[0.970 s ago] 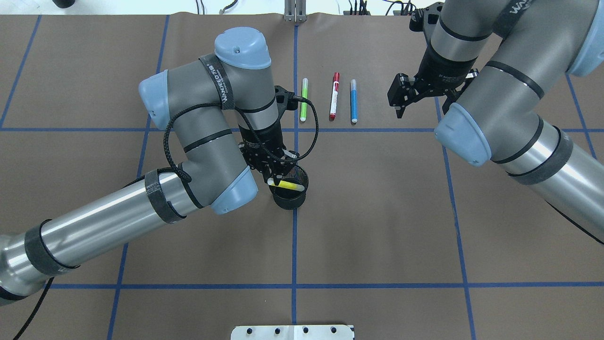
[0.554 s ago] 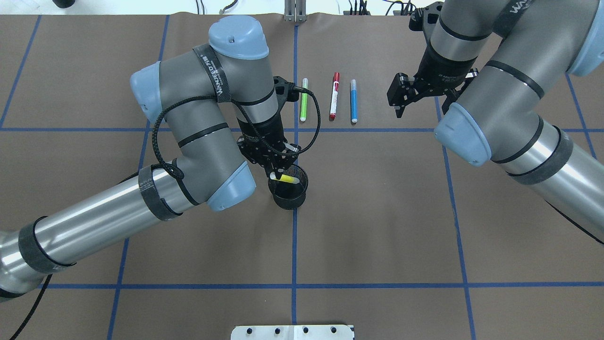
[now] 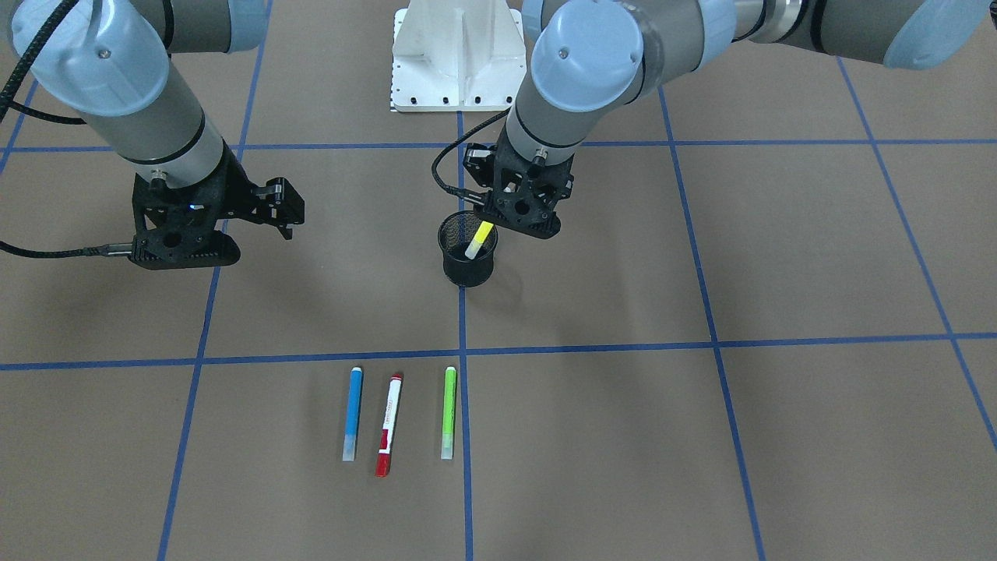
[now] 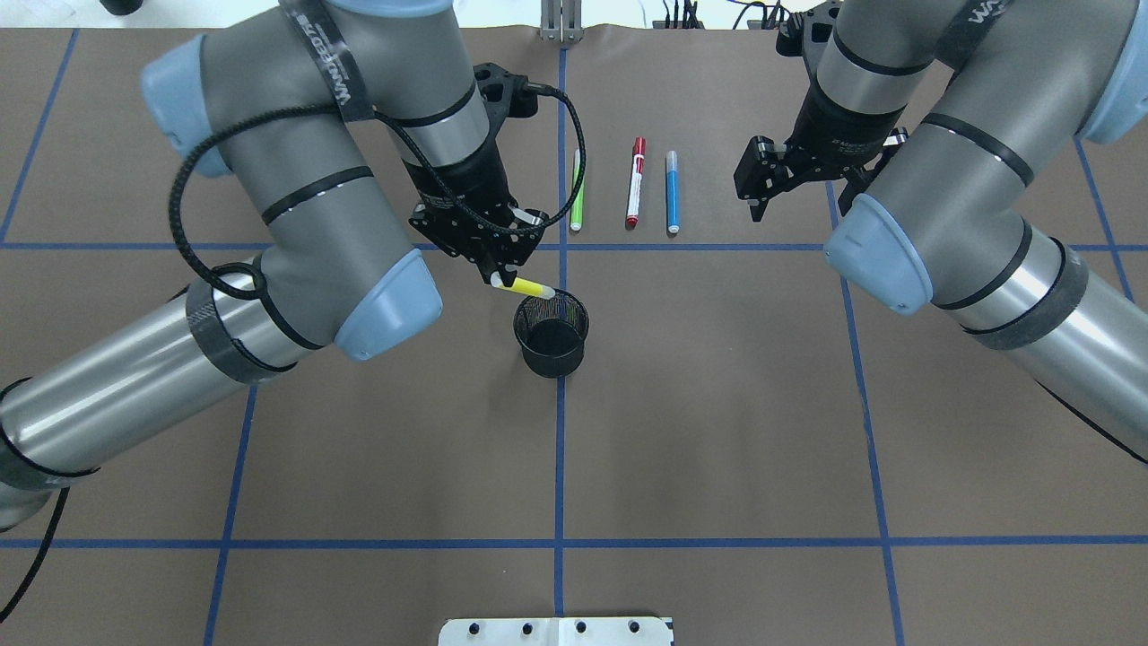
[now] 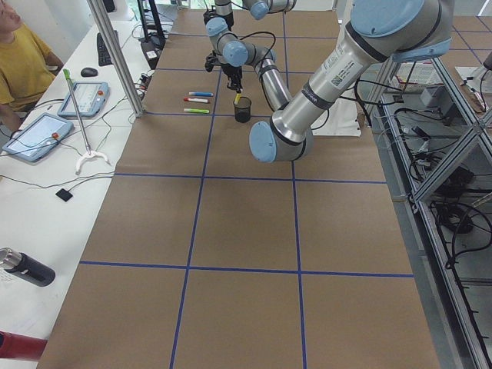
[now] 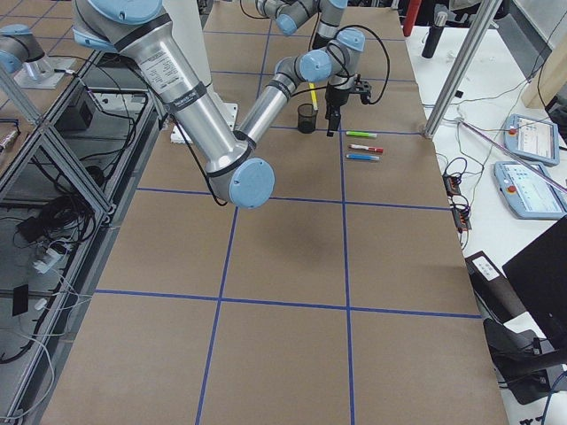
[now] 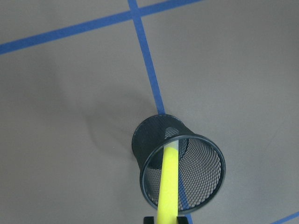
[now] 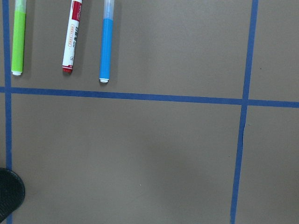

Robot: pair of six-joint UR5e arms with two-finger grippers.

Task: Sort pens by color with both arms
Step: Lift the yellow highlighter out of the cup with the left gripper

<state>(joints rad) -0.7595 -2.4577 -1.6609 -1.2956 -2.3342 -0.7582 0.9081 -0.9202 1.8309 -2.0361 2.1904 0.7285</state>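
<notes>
One brown-paper desk (image 4: 717, 404) with a blue tape grid carries everything. Two grey-and-silver arms reach over it. The left arm (image 4: 305, 206) bends in toward the middle, wrist pointing down just beside the cup. The right arm (image 4: 969, 179) hangs over the far right part of the desk, wrist down, off to the side of the pen row. White pedestal (image 3: 459, 54) sits at the robot's edge of the desk.

Black mesh cup (image 4: 549, 363) stands upright on the centre tape line, near the middle.

Left jaws are clamped on the upper end of the yellow pen (image 4: 525, 287), which is tilted, with its lower pale end at the cup's mouth; cannot tell if the tip is below the rim.

Right jaws are apart, nothing between them, above bare desk.

Three pens lie flat on the far side of the cup, parallel, side by side, not touching: green pen (image 4: 576, 206) just beside the centre line, red-capped white pen (image 4: 636, 184) in the middle, blue pen (image 4: 672, 193) nearest the right jaws.
</notes>
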